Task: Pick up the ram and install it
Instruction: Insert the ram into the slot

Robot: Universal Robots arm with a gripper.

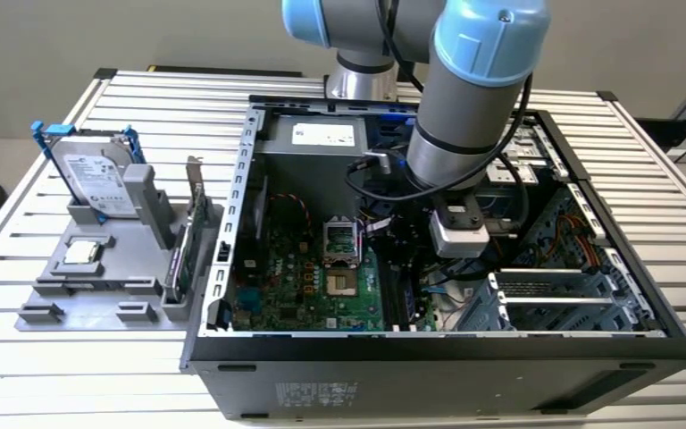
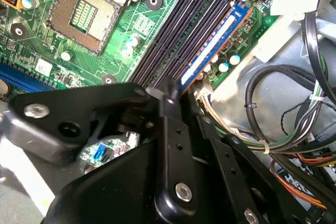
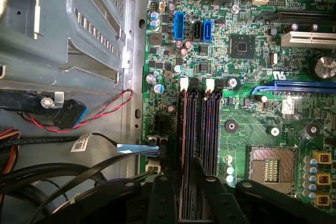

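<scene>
The gripper (image 2: 170, 95) was down inside the open computer case (image 1: 439, 344), directly over the black memory slots (image 3: 207, 129) of the green motherboard (image 2: 157, 19). In the second wrist view its black fingers (image 2: 169, 109) sat at the near end of the ram (image 2: 215, 45), a blue-green stick standing on edge in the outermost slot, the one nearest the board's edge and the cable bundle (image 2: 283, 129). The fingers had let go of the ram. The three slots alongside were unfilled. Beyond them the bare processor socket (image 2: 86, 11) lay open, its metal frame lifted.

In the exterior view the arm (image 1: 468, 107) reached down into the case from the far side, the wrist above the board's far right part. Outside the case, on the exterior view's left, a grey holder (image 1: 104, 277) stood on the slatted table (image 1: 677, 206), carrying a hard drive (image 1: 93, 179) upright, a small square silver chip (image 1: 81, 253) lying flat, and a green card (image 1: 188, 241) on edge.
</scene>
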